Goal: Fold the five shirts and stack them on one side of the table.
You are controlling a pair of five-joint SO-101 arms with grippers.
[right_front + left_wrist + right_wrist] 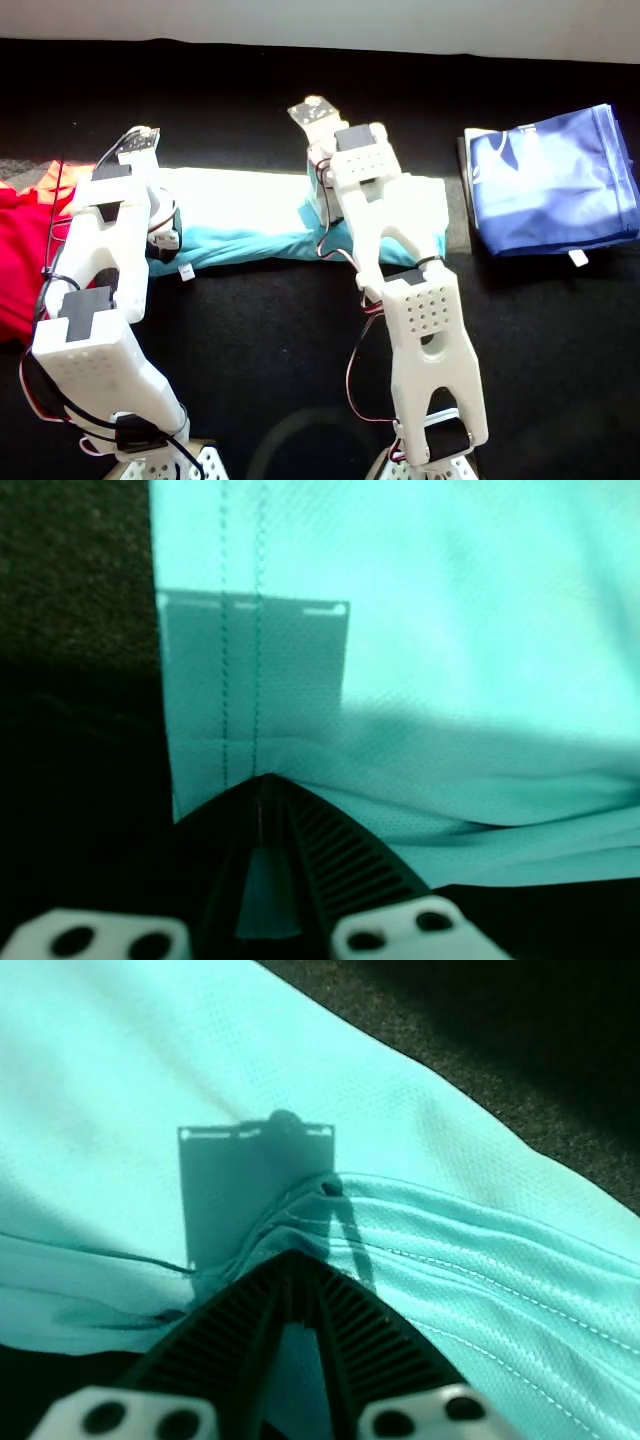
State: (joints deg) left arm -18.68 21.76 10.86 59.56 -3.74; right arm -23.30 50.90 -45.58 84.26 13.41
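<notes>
A light turquoise shirt (250, 215) lies stretched across the middle of the black table, partly folded lengthwise. My left gripper (265, 785) is shut on the shirt's hemmed edge (240, 680) at its left end, under the left arm (110, 230). My right gripper (295, 1260) is shut on a bunched fold of the same shirt (450, 1250) near its right part, beneath the right arm (385, 200). A folded blue shirt (555, 180) rests at the right side of the table. A red shirt (25, 240) lies crumpled at the left edge.
The black table cloth (270, 340) is bare in front of the turquoise shirt. An orange garment (45, 175) peeks out behind the red one. A white tag (186, 271) hangs from the turquoise shirt's front edge.
</notes>
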